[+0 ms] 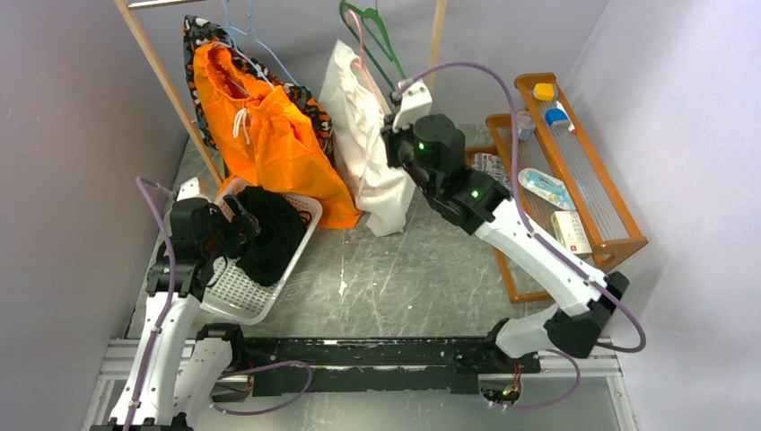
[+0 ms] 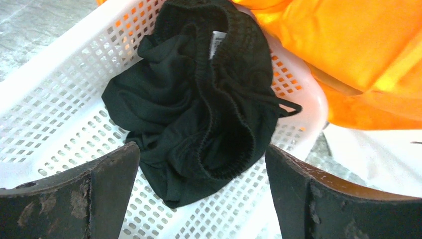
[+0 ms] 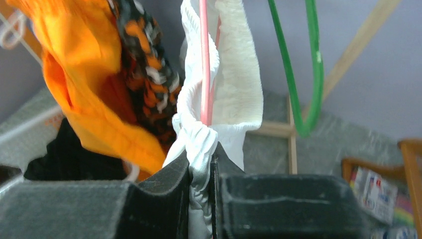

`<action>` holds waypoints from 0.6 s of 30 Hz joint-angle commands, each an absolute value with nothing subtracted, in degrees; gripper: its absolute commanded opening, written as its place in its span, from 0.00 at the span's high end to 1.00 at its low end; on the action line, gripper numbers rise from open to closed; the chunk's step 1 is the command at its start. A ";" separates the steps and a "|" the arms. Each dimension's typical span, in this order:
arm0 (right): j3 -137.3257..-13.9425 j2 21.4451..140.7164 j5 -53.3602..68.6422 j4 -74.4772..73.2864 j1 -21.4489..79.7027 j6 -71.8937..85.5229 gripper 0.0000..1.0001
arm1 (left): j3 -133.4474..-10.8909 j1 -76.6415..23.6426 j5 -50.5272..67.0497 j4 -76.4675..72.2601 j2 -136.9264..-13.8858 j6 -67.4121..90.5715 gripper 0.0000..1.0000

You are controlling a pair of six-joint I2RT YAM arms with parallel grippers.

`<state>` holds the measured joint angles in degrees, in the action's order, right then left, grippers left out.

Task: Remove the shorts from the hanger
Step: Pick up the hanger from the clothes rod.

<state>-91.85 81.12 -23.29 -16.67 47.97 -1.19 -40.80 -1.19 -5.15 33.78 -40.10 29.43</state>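
The bright orange shorts (image 1: 260, 135) hang at the back left on a thin pale blue hanger (image 1: 269, 45), their hem draping onto the basket; they also show as orange shorts (image 3: 84, 74) and orange shorts (image 2: 348, 50). My right gripper (image 1: 395, 135) is apart from them, to their right. That right gripper (image 3: 201, 149) is shut on a plain white garment (image 3: 234, 74) hanging on a pink hanger (image 3: 204, 59). My left gripper (image 2: 201, 199) stands wide open over a black garment (image 2: 199, 99) lying in a white basket (image 2: 50, 99), holding nothing.
A black-and-orange patterned garment (image 1: 310, 103) hangs behind the shorts. An empty green hanger (image 1: 372, 31) hangs by the white garment (image 1: 363, 144). Wooden rail posts (image 1: 170, 90) stand at the back. A wooden rack (image 1: 574, 171) with small items fills the right side.
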 commanded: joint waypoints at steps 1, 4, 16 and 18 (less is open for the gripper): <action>-82.43 71.81 -23.93 -21.52 48.19 4.98 1.00 | -48.63 -1.42 1.43 38.80 -39.35 30.76 0.00; -75.29 64.13 -18.78 -25.08 48.16 6.65 1.00 | -50.93 -1.48 6.19 40.56 -38.34 30.49 0.00; -58.90 42.86 -3.92 -39.52 48.14 13.09 1.00 | -48.61 -1.45 34.20 32.31 -39.80 30.11 0.03; -58.76 40.48 -3.05 -40.11 48.21 12.58 1.00 | -48.48 -1.49 38.47 30.56 -40.36 29.57 0.04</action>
<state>-59.05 44.56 -7.25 -37.98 48.01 11.77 -49.19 -1.23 23.94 36.56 -39.42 29.69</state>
